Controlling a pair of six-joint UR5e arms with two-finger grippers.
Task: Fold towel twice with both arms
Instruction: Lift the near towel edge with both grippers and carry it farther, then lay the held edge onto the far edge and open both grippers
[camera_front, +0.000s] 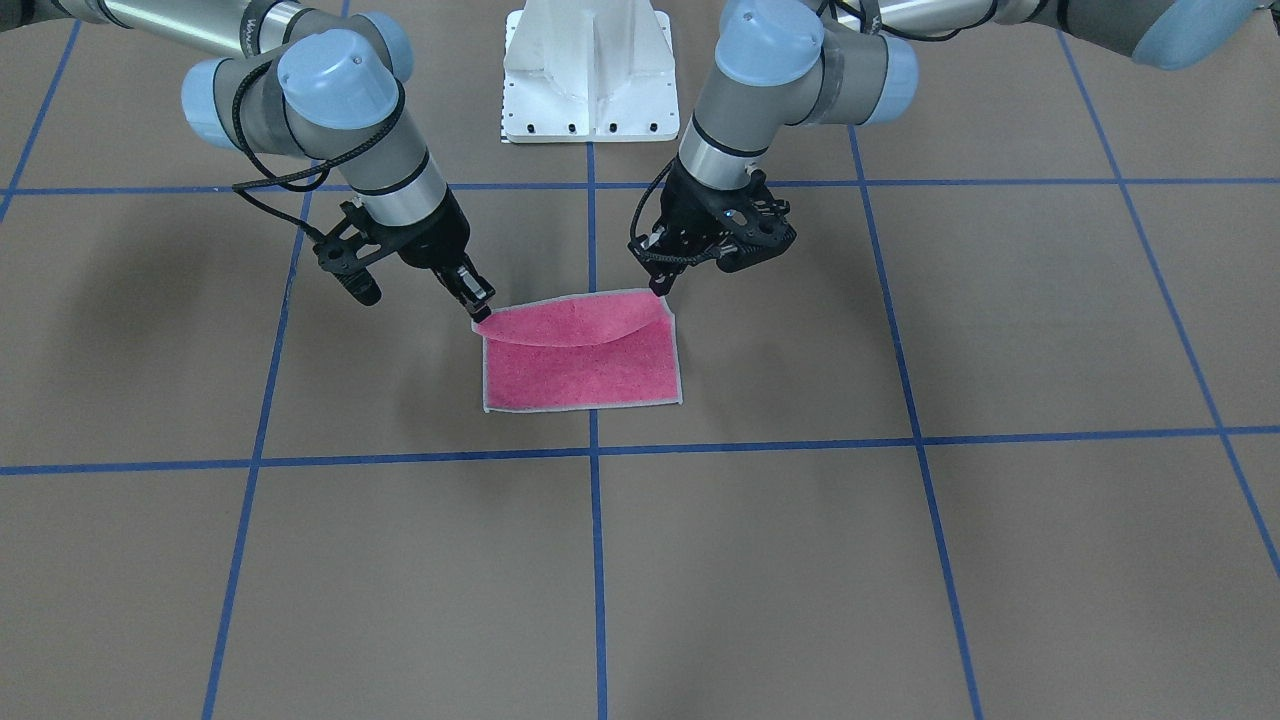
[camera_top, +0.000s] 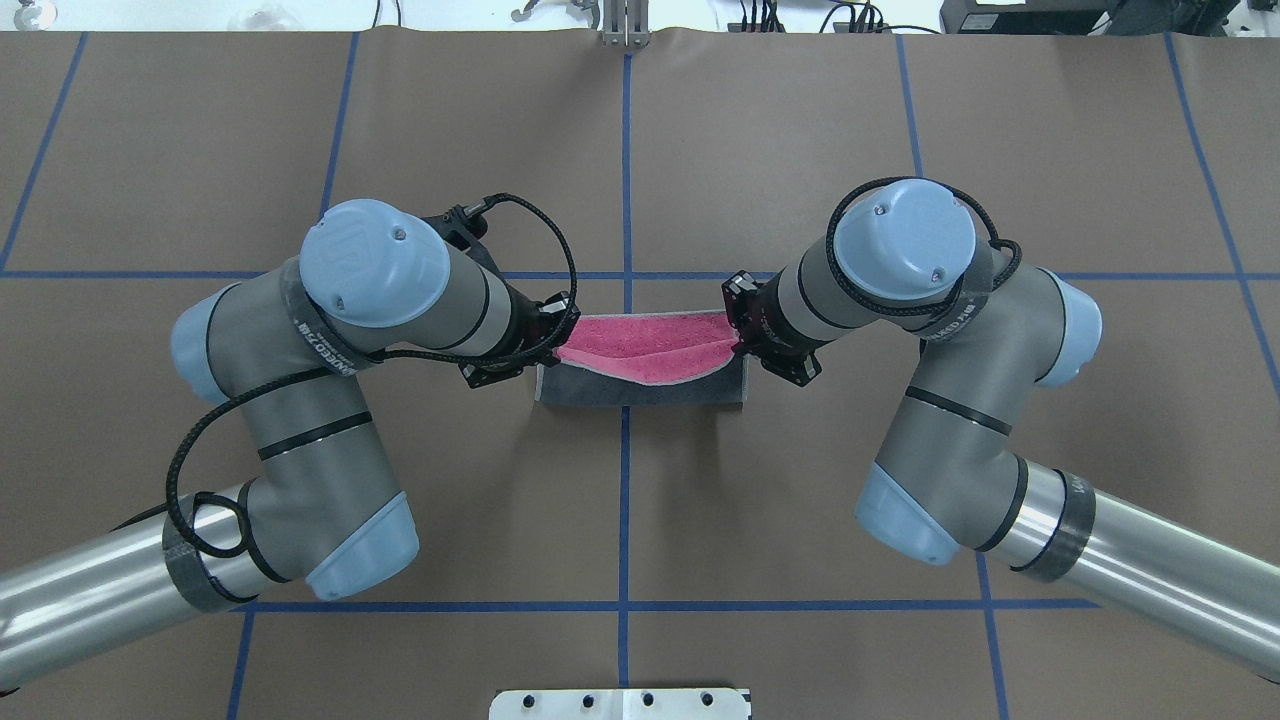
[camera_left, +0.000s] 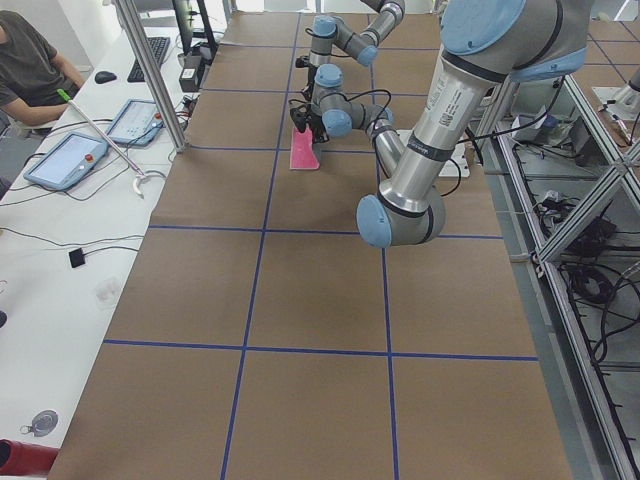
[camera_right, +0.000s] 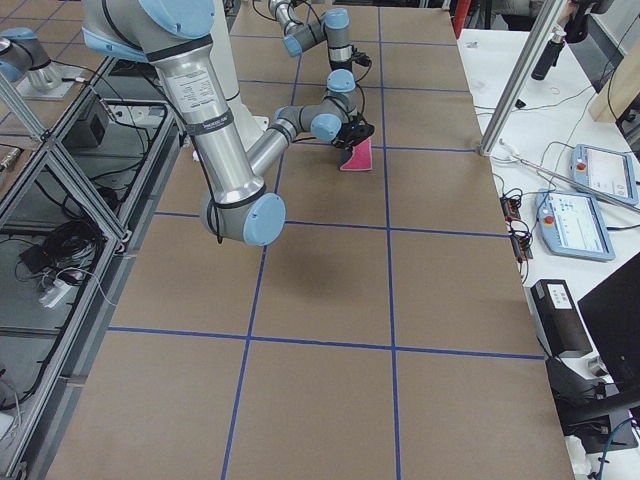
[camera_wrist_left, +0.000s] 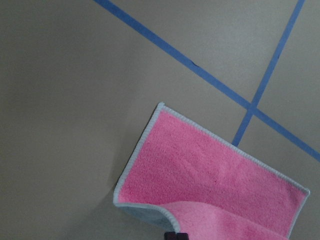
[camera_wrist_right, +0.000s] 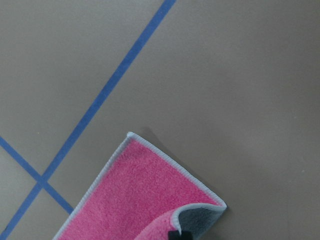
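The towel (camera_front: 585, 365) lies near the table's middle with its pink face up. Its robot-side edge is lifted and curls over, so the overhead view shows the dark grey underside (camera_top: 640, 392). My left gripper (camera_front: 658, 287) is shut on one raised corner and my right gripper (camera_front: 482, 308) is shut on the other. From above, the left gripper (camera_top: 553, 345) and right gripper (camera_top: 738, 340) flank the raised pink fold (camera_top: 650, 345). Each wrist view shows the flat pink part (camera_wrist_left: 210, 175) (camera_wrist_right: 145, 195) and the held corner curling at the bottom edge.
The white pedestal base (camera_front: 590, 75) stands behind the towel on the robot's side. Blue tape lines (camera_front: 594, 560) grid the brown table. A side table with tablets (camera_left: 70, 160) and a seated person (camera_left: 30, 60) runs along the far edge.
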